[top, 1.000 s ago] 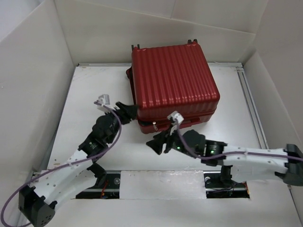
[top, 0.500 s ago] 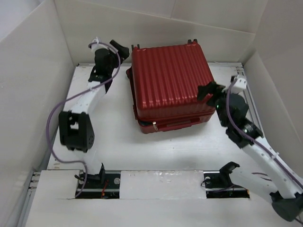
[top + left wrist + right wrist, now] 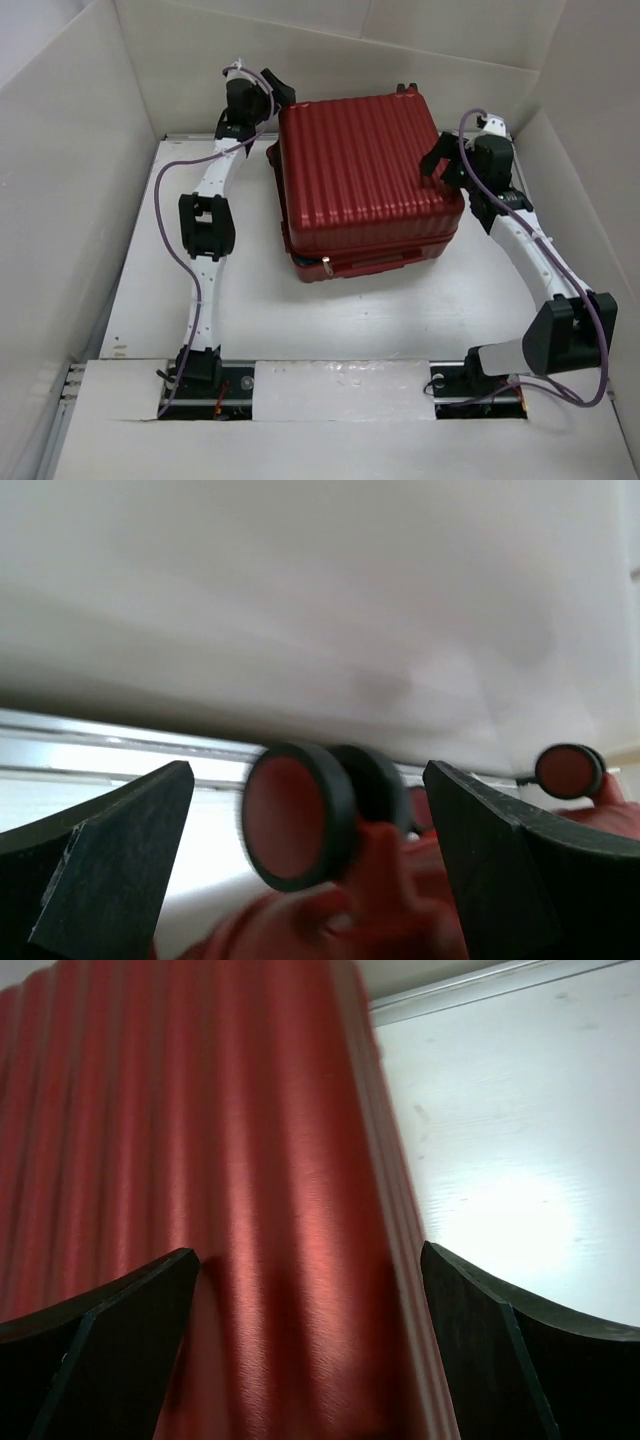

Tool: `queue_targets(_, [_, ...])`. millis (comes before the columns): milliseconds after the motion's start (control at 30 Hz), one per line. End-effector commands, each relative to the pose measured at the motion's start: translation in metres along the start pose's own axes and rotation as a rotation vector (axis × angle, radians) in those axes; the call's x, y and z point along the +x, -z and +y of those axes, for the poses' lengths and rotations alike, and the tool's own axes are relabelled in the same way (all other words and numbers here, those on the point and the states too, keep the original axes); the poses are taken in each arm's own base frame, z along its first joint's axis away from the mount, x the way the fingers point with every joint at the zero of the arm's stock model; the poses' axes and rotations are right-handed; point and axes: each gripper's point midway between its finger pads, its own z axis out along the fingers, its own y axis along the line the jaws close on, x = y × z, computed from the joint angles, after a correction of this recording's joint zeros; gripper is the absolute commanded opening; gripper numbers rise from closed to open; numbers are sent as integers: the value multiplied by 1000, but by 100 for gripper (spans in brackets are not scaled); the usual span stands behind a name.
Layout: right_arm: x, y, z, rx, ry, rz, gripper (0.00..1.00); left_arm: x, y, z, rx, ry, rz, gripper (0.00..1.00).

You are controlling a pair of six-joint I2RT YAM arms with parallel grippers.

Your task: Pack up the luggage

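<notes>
The luggage [image 3: 360, 175], a dark-red ribbed hard-shell suitcase, lies closed and flat in the middle of the table, its small black wheels toward the back wall. My left gripper [image 3: 278, 92] is open at the case's back left corner; in the left wrist view a black-rimmed wheel [image 3: 295, 815] sits between its fingers [image 3: 110, 855]. My right gripper [image 3: 438, 160] is open over the case's right edge; in the right wrist view the ribbed shell [image 3: 250, 1210] fills the gap between the fingers [image 3: 520, 1350]. The lining is hidden.
White cardboard walls [image 3: 60, 200] enclose the table on the left, back and right. A metal rail [image 3: 530, 215] runs along the right side. A second wheel [image 3: 568, 770] shows at the back right in the left wrist view.
Both arms have swung from the case's front edge out to its far sides. The left gripper moved to the back left wheel, the right to the right edge. The case has not moved.
</notes>
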Motion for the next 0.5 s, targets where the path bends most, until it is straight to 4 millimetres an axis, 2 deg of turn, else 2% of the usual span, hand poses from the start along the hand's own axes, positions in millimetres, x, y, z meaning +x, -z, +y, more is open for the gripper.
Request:
queue_targets(0, [-14, -4, 33, -178, 25, -29, 99, -33, 3, -27, 85, -28, -81, 100])
queue_targets(67, [-3, -10, 35, -212, 32, 9, 99, -22, -8, -16, 93, -18, -89, 100])
queue_targets(133, [9, -16, 38, -244, 43, 51, 99, -24, -11, -26, 161, 9, -104, 100])
queue_targets(200, [20, -18, 39, -266, 41, 81, 99, -6, -16, -21, 204, 51, -77, 98])
queue_targets(233, [18, -18, 42, -279, 42, 76, 96, -2, -15, -25, 241, 71, -69, 79])
queue_targets(267, [24, -18, 44, -286, 54, 83, 96, -3, -11, -40, 327, 100, -73, 66])
queue_targets(333, [36, -17, 45, -314, 53, 106, 92, 7, -7, -49, 380, 113, -54, 41])
queue_targets(367, [39, -17, 47, -330, 53, 111, 89, 7, -2, -62, 407, 106, -50, 22])
queue_targets(400, [40, -15, 49, -346, 53, 117, 88, 6, 3, -68, 427, 99, -42, 14])
queue_targets(433, [47, -14, 51, -367, 63, 135, 88, 37, 4, -50, 384, 120, 12, 7])
queue_targets(467, [51, -13, 51, -374, 61, 147, 88, 45, 13, -45, 373, 143, 26, 1])
